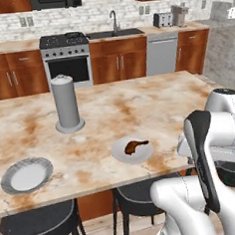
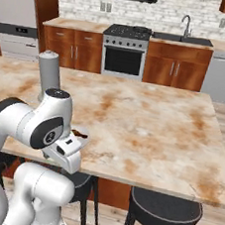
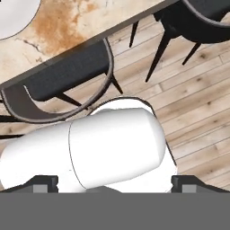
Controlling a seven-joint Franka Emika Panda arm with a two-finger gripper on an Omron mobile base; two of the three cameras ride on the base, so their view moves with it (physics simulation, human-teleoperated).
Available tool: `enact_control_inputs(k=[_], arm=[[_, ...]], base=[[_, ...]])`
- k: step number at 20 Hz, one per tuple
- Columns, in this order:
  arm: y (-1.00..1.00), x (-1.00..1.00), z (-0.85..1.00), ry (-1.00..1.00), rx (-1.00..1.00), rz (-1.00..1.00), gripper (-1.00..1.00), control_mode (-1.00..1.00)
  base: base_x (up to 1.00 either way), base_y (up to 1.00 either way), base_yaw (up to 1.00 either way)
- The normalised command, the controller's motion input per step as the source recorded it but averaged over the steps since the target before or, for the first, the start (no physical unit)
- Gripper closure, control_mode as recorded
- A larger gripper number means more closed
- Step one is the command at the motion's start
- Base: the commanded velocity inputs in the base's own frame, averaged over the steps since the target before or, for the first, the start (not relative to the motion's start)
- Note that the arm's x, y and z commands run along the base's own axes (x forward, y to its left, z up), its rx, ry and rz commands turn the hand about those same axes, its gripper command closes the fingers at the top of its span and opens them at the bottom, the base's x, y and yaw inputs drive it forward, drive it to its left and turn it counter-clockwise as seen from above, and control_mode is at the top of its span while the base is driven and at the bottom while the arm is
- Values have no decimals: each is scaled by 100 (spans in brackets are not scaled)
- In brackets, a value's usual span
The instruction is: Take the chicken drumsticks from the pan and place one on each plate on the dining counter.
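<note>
One drumstick (image 1: 136, 147) sits plated near the worktop's (image 1: 138, 103) front edge; the left-corner plate (image 1: 26, 175) waits bare. Pincer (image 3: 115, 182) spread wide, nothing gripped. Next, I reckon: fetch the second from the stove.

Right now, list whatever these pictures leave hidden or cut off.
- Second drumstick: one drumstick lies on the near plate; the other plate is bare.
- Pan: on the distant stove, too small to tell.
- Near plate, right base view: behind the arm.
- Tool: open, hand view shows both tips.
</note>
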Motion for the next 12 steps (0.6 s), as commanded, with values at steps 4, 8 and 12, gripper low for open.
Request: enact_control_inputs(k=[4, 8, 12], arm=[[0, 0, 0, 0, 0, 0, -100, 100], [0, 0, 0, 0, 0, 0, -100, 100], [0, 0, 0, 0, 0, 0, -100, 100]], base=[[23, -100, 0], [24, -100, 0], [30, -100, 0]])
